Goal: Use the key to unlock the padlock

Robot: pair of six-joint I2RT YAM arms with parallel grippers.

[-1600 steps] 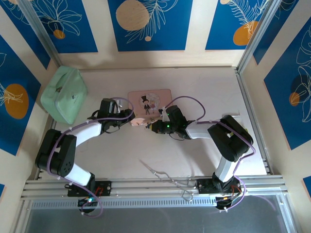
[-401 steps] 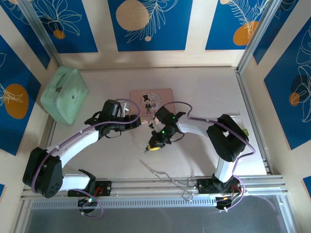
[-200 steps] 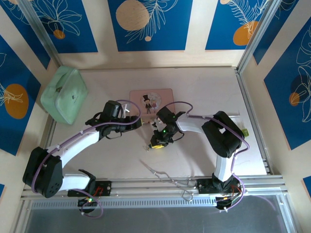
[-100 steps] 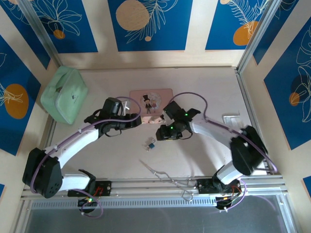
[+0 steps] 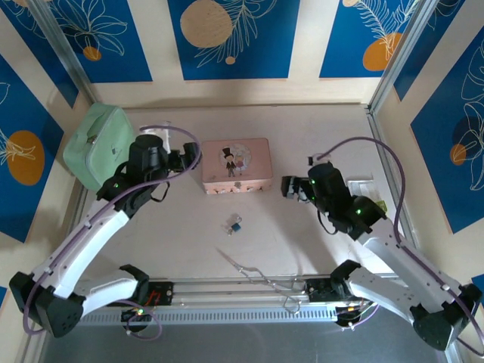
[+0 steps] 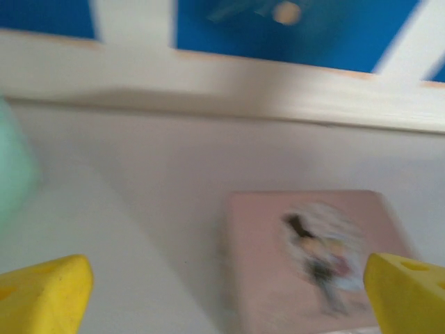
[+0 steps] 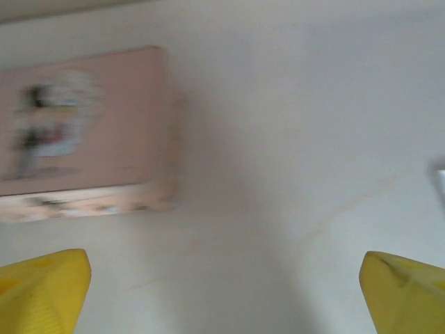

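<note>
Though blur smears both wrist views, the yellow fingertips of the left gripper sit at opposite lower corners with bare space between them. It stands spread wide, and the right gripper stands the same way. Ahead of each lies the pink picture box, its printed figures too smudged to read. From above, the left gripper hangs just off the box's left end and the right one off its right end. The padlock lies loose on the table, on the near side of the box, between the two grippers and well apart from both. A tiny silvery bit touches it, too small to identify. Nearer still lies a thin wire-like tool, and a green case rests at far left.
</note>
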